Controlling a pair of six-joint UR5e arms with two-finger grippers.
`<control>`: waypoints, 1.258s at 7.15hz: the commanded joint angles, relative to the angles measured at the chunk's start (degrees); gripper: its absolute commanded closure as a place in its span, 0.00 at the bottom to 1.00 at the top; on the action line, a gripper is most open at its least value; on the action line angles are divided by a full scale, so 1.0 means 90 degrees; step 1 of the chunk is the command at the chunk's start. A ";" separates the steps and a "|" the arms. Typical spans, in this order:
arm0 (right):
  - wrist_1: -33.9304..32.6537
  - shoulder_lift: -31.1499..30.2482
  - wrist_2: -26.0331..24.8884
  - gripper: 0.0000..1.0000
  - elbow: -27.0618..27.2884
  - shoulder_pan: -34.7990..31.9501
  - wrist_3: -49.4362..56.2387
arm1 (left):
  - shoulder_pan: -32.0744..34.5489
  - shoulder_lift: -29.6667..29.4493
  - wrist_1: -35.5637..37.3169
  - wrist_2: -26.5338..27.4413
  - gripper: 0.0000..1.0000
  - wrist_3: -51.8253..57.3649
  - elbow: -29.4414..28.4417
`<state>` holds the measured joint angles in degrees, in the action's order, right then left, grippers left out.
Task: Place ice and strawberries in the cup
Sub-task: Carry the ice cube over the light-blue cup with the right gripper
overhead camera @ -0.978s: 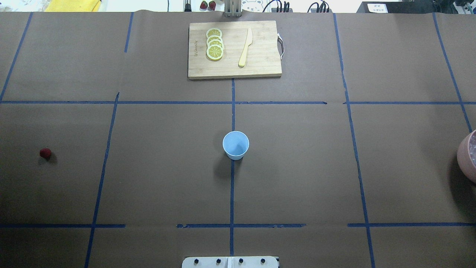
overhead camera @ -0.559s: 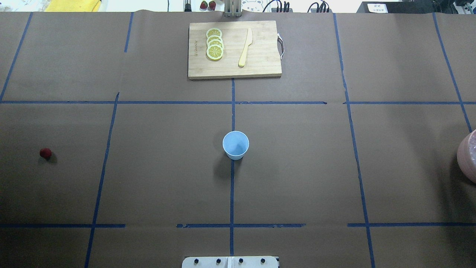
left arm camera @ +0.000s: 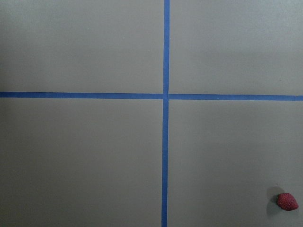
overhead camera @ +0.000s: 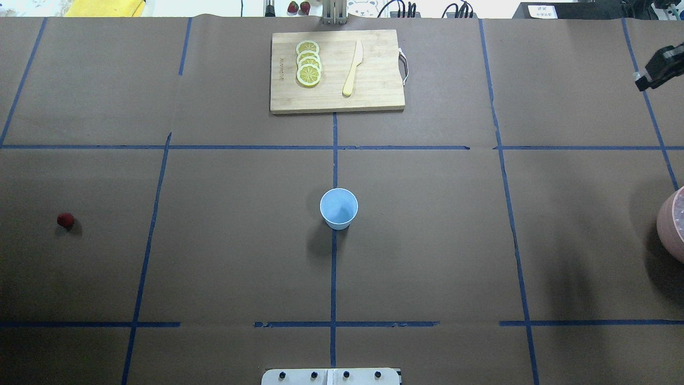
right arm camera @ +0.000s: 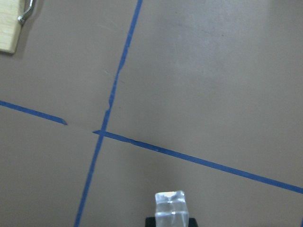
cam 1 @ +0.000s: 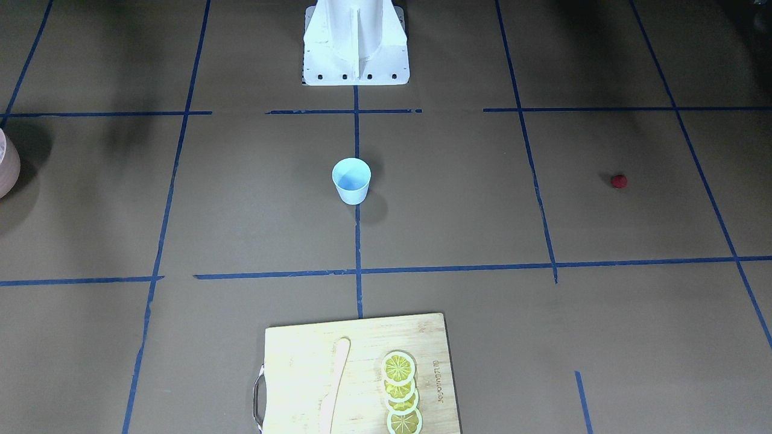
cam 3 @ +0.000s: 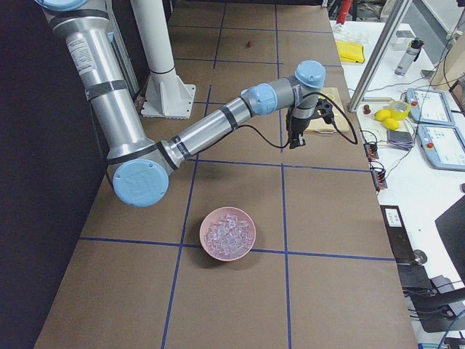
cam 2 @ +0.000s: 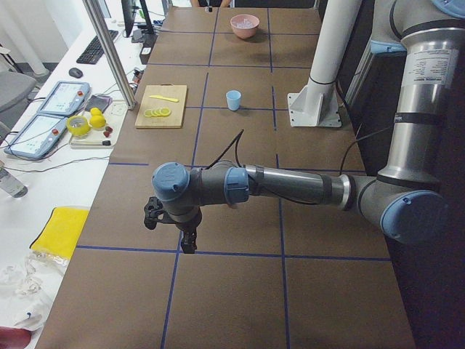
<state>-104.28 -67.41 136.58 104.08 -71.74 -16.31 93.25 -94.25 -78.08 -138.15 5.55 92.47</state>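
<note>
You are near the start of the job. The cup [overhead camera: 339, 208] stands upright in the middle of the desk [overhead camera: 427, 240]. It looks empty inside, so I think nothing has gone in yet.

The right end effector [cam 3: 293, 139] is grasping one ice cube [right arm camera: 170, 210]. The right wrist view shows the cube pinched at its tip. It hangs over bare desk out by the right edge, well apart from the cup. The rest of the ice [cam 3: 228, 231] sits in the pink bowl [cam 3: 227, 256], also far off on the right side.

The strawberry [overhead camera: 65, 220] lies on the desk far out on the left, well apart from the cup. The left end effector [cam 2: 183, 231] hangs over the desk on that side. Its wrist view catches the berry down in one corner. I cannot tell if this one is clenched or released.

So you have the first cube in hand and that is all. You need to bring it over and drop it in the cup. Then you need to pick up the berry and drop that in too.
</note>
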 commanded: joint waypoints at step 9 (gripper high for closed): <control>0.0005 0.2332 -0.2753 1.00 -0.0186 0.4523 -0.5268 | -0.0010 -0.0016 -0.0006 -0.0002 0.00 -0.0138 0.0047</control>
<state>-104.30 -47.84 113.53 103.54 -33.40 -62.16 93.17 -94.46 -78.14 -138.16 4.31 92.92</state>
